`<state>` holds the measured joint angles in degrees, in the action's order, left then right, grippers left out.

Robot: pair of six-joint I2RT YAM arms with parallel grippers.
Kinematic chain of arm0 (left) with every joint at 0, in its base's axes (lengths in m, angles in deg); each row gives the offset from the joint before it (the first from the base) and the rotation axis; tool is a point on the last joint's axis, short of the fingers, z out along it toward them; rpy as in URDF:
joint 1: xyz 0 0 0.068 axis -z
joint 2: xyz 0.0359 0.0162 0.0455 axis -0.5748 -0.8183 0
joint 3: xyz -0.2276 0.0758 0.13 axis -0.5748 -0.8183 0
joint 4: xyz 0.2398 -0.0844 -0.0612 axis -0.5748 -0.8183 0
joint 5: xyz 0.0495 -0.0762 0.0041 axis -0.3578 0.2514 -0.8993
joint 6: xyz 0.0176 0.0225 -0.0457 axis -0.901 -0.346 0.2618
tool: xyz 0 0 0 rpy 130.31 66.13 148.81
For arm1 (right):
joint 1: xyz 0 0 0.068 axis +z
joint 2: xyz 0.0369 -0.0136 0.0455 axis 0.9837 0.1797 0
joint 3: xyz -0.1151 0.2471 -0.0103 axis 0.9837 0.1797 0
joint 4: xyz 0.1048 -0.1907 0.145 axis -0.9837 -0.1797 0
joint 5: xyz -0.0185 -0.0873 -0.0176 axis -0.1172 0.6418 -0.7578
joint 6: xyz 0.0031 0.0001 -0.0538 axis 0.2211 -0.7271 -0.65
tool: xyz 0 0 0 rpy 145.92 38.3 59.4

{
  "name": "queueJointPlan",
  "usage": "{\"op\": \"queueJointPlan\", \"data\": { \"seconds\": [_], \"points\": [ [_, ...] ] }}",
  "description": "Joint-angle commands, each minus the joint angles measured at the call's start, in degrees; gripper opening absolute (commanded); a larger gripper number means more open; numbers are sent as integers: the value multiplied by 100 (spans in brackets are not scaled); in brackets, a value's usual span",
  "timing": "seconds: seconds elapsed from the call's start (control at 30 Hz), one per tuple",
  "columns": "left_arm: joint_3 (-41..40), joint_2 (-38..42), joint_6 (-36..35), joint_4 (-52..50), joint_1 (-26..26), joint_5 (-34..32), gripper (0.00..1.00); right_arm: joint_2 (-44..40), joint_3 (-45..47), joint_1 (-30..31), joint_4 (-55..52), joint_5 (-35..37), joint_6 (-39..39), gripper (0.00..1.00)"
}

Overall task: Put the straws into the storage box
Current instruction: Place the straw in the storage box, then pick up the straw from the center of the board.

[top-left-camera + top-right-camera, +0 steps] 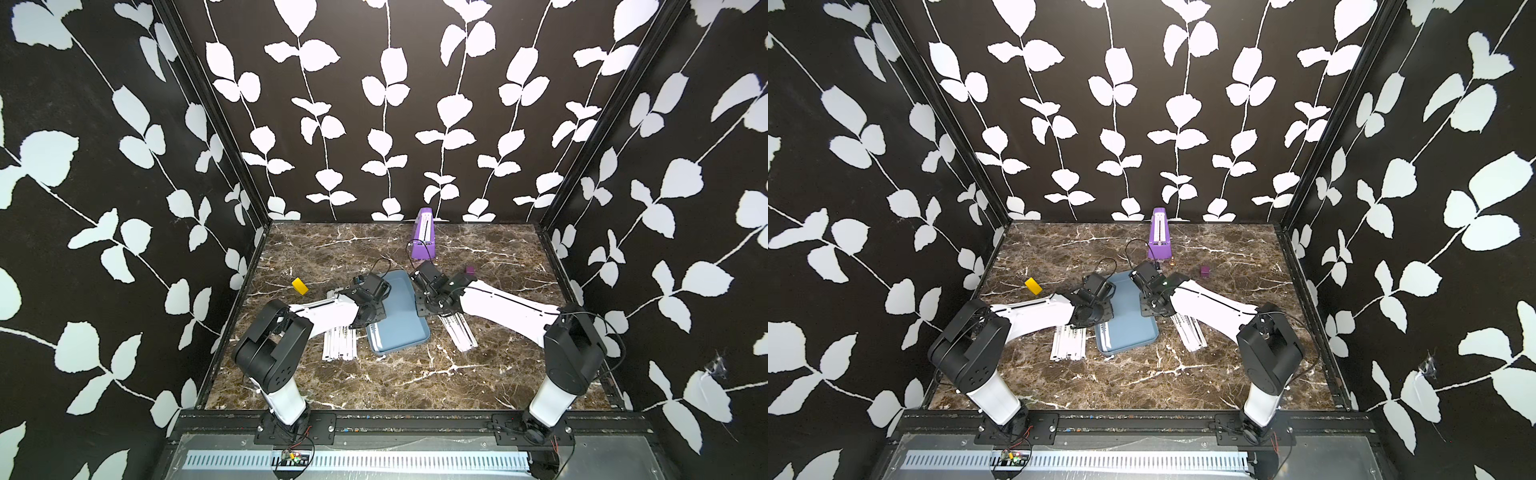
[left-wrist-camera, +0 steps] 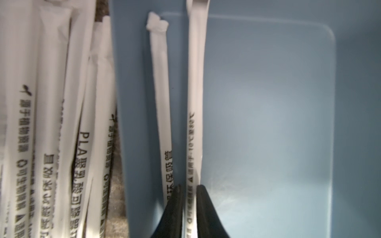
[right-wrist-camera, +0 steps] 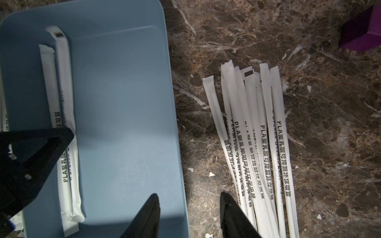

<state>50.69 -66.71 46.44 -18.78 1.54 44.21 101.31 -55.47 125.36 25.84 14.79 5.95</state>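
Note:
The light-blue storage box (image 1: 405, 316) sits mid-table between the arms. Two straws (image 3: 64, 103) lie along one long side inside it. My left gripper (image 2: 189, 190) hangs low over the box (image 2: 268, 123), jaws narrowly parted around one of them (image 2: 195, 103), with a thin gap on one side. The other straw (image 2: 161, 103) lies beside it. Loose straws lie in a pile left of the box (image 1: 340, 343) and another pile right of it (image 1: 461, 330). My right gripper (image 3: 189, 198) is open and empty, straddling the box's rim (image 3: 175, 123) next to the right pile (image 3: 257, 134).
A tall purple wedge (image 1: 424, 237) stands at the back of the marble table. A yellow block (image 1: 300, 286) lies at the left and a small purple cube (image 1: 470, 271) behind the right arm. Patterned walls close in three sides.

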Motion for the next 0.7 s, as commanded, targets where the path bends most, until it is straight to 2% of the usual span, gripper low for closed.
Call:
{"op": "queueJointPlan", "data": {
  "seconds": [0.0, 0.2, 0.4, 0.53, 0.67],
  "points": [
    [78, 242, -51, -217, 18, -98, 21, 24, -177, -16, 68, -5, -51, 49],
    [188, 475, -278, -308, 17, -108, 23, -19, -124, -31, 59, -3, -104, 49],
    [377, 1272, -588, -716, 20, -115, 27, -271, 125, -324, -149, 22, -336, 45],
    [347, 2124, -1048, -1180, 20, -393, 40, -594, 355, -510, -430, 56, -809, 29],
    [219, 3016, -1508, -1972, 21, -988, 61, -650, 539, -511, -901, 136, -1250, 25]
  ]
}}
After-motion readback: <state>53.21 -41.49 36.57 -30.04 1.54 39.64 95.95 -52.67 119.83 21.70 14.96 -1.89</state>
